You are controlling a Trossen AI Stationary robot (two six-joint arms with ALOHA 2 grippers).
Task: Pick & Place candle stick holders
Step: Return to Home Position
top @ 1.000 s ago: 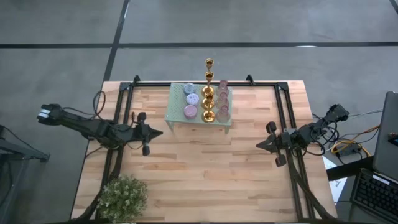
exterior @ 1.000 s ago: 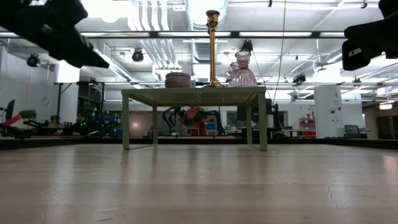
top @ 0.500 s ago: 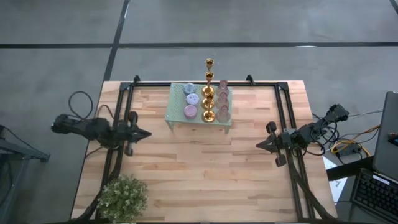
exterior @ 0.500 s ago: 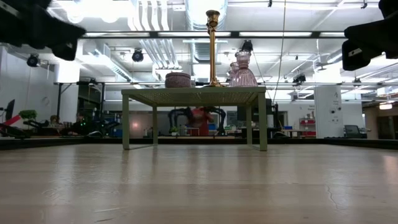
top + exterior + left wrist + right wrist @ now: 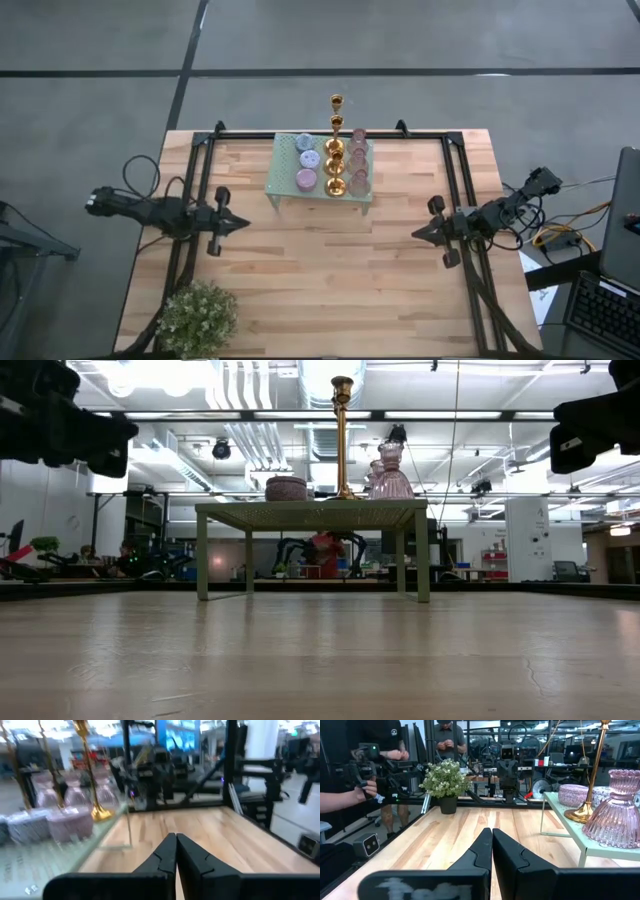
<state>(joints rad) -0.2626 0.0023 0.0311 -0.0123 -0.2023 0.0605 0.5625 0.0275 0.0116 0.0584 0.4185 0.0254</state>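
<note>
— High view?
— Three gold candlesticks [image 5: 335, 186] and six cups [image 5: 306, 179], all on one green rack [image 5: 283, 183]; one plant [image 5: 197, 317].
— Low?
— Candlesticks upright on rack.
— Wrists?
— Left gripper [image 5: 175, 836], right gripper [image 5: 491, 831]: fingers together, empty, well apart from rack.

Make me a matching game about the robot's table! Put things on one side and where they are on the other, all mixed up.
Things:
1. potted plant
2. gold candlesticks
3. left end effector
4. right end effector

Places:
A. standing on the green rack
B. shut, above the right part of the table
C. in a corner of the table, on its left side
D. shut, above the table's left part

Pairs: 1-C, 2-A, 3-D, 4-B
</note>
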